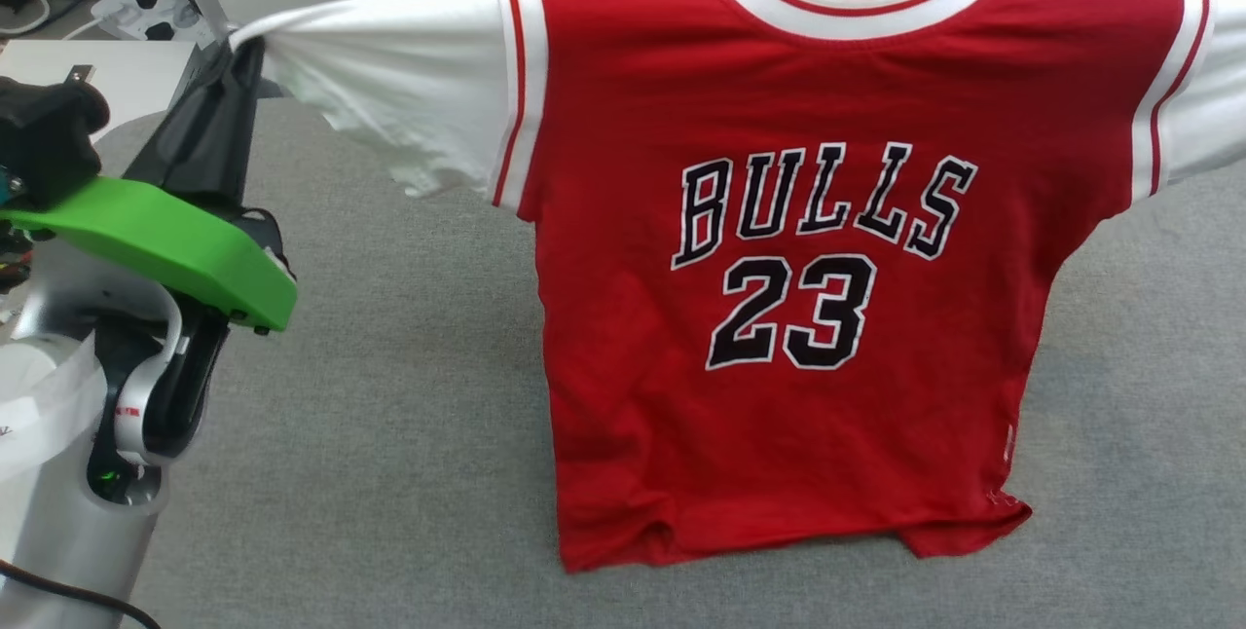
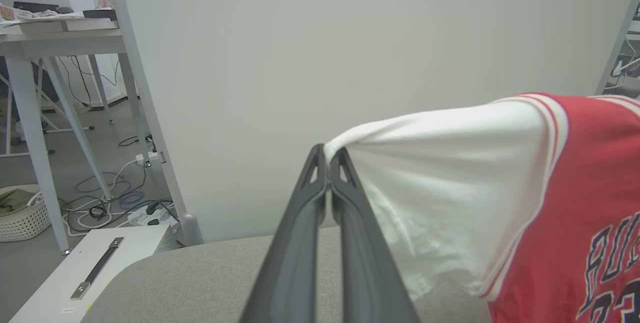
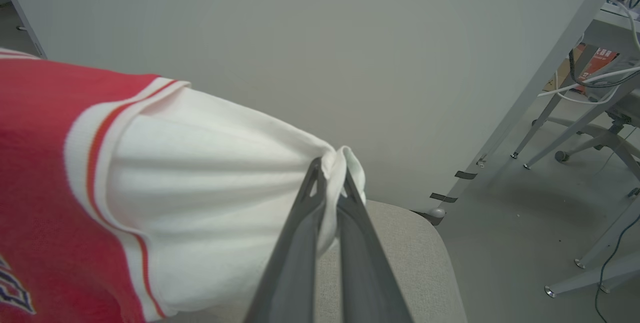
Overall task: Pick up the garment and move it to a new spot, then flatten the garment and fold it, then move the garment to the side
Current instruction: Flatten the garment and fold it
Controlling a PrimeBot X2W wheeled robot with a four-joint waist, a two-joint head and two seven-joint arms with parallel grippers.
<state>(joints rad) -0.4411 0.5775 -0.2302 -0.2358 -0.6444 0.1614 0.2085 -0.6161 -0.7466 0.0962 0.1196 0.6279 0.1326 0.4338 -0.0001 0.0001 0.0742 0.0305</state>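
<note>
The left gripper point(image 2: 327, 155) is closing its two dark fingers tight on the tip of one white sleeve point(image 2: 450, 178), with no gap showing between them. In the head view this gripper is sitting at 10 o'clock, rising from an arm that is wearing a bright green cover point(image 1: 165, 240).

The right gripper point(image 3: 330, 168) is pinching the bunched tip of the other white sleeve point(image 3: 210, 163) in the same way, with its fingers pressing together on the cloth.

Between the two, the shirt point(image 1: 623, 103) is hanging spread out and facing the head camera, filling that view from the centre out to 3 o'clock. It is red with a red-and-white striped collar at 12 o'clock and black "BULLS 23" lettering on the chest. Both sleeves are stretching out sideways, one toward 10 o'clock and one running off the edge at 2 o'clock. The hem is hanging at 6 o'clock, right at the grey fabric-covered tabletop point(image 1: 389, 415); whether it is touching cannot be told.

Behind the shirt a plain pale wall panel point(image 2: 350, 38) is standing. In the left wrist view, cables point(image 2: 110, 203) and a white basket point(image 2: 20, 213) are lying on the floor at 8 o'clock.
</note>
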